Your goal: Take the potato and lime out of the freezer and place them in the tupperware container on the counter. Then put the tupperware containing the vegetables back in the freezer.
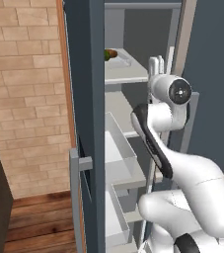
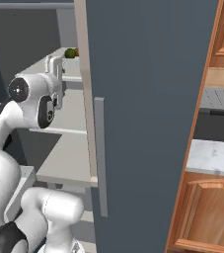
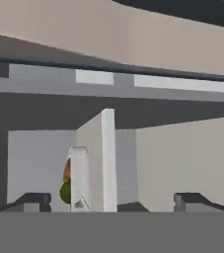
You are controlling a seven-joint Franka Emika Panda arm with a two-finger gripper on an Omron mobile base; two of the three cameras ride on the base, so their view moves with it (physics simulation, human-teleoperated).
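Gripper (image 3: 113, 200) jaws wide, empty, inside freezer (image 1: 86, 74). Lime (image 3: 65, 191) half hidden behind translucent upright; risk: fingers clip shelf (image 1: 126, 74), knock lime away.

1. Left base view: behind-left of the arm (image 1: 182, 173), close, facing into the open freezer (image 1: 91, 99).
2. Right base view: behind-right, same shelves, door partly blocking.
3. Hand view: inside, level along a shelf (image 3: 182, 163); all share the lime (image 3: 65, 191).
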